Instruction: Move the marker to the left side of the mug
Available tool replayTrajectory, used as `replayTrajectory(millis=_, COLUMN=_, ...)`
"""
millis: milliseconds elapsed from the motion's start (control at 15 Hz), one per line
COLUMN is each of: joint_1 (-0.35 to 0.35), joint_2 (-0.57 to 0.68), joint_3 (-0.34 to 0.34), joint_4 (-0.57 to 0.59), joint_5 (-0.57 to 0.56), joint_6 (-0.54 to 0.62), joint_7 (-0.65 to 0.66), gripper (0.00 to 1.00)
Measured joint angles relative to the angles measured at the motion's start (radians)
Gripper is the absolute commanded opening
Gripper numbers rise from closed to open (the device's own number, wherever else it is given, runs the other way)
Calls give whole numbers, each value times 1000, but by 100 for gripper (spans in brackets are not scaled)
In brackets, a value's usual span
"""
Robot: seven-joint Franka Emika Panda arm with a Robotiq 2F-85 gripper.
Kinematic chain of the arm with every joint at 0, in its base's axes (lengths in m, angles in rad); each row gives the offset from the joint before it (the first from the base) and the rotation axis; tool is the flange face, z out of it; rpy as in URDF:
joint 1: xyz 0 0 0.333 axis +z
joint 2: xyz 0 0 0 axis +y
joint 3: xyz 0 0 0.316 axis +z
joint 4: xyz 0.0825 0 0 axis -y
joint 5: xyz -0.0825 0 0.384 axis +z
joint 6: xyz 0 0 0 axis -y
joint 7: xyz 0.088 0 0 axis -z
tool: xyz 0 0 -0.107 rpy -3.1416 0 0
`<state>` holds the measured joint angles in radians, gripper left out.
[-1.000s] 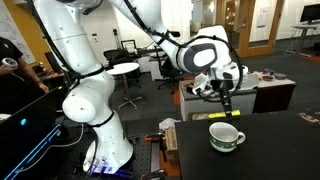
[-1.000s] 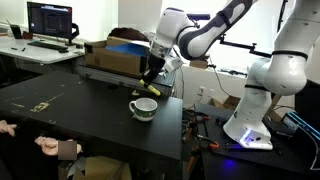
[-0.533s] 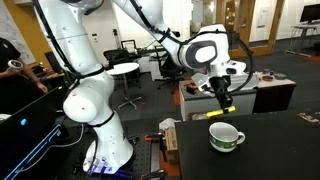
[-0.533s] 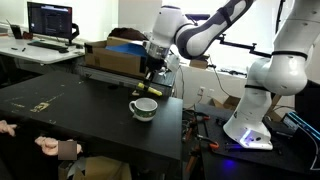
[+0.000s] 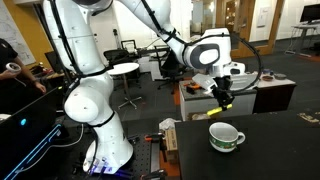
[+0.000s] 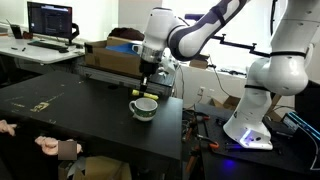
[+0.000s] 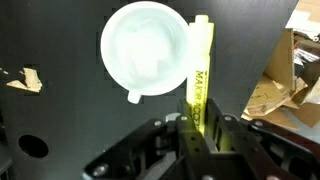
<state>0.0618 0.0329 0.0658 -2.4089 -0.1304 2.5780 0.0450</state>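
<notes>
In the wrist view my gripper (image 7: 198,135) is shut on the yellow-green marker (image 7: 199,70), which sticks out from between the fingers. The marker's length lies right beside the rim of the white mug (image 7: 147,53), whose small handle points down-left in that view. In both exterior views the gripper (image 5: 224,98) (image 6: 146,84) hangs above the mug (image 5: 226,137) (image 6: 143,108), which stands on the black table (image 5: 280,150) (image 6: 80,115). The marker (image 5: 222,92) shows as a small yellow spot at the fingers, held in the air.
An open cardboard box (image 6: 112,55) stands at the table's far edge, also at the right edge of the wrist view (image 7: 280,75). A scrap of tape (image 7: 25,80) lies on the table. Some pinkish things show below the table's near edge. Monitor (image 6: 50,20) behind.
The gripper with the marker has moved across above the mug, toward the left in one exterior view, and a little lower. The mug has not moved.
</notes>
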Motion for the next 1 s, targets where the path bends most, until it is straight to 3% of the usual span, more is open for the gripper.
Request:
replayTrajectory(millis=133, joint_1=0, joint_2=4, joint_3=0, joint_4=0, joint_5=0, joint_6=0, joint_7=0, gripper=20)
replayTrajectory(millis=200, joint_1=0, joint_2=4, joint_3=-1, joint_4=0, joint_5=0, joint_6=0, joint_7=0, gripper=5)
replayTrajectory(millis=667, joint_1=5, joint_2=25, joint_3=7, joint_4=-3, joint_5=11, joint_6=10, joint_7=-11, gripper=5)
replayTrajectory(millis=1000, joint_1=14, joint_2=49, joint_3=43, joint_4=-15, joint_5=157, joint_6=36, joint_7=-177, gripper=5)
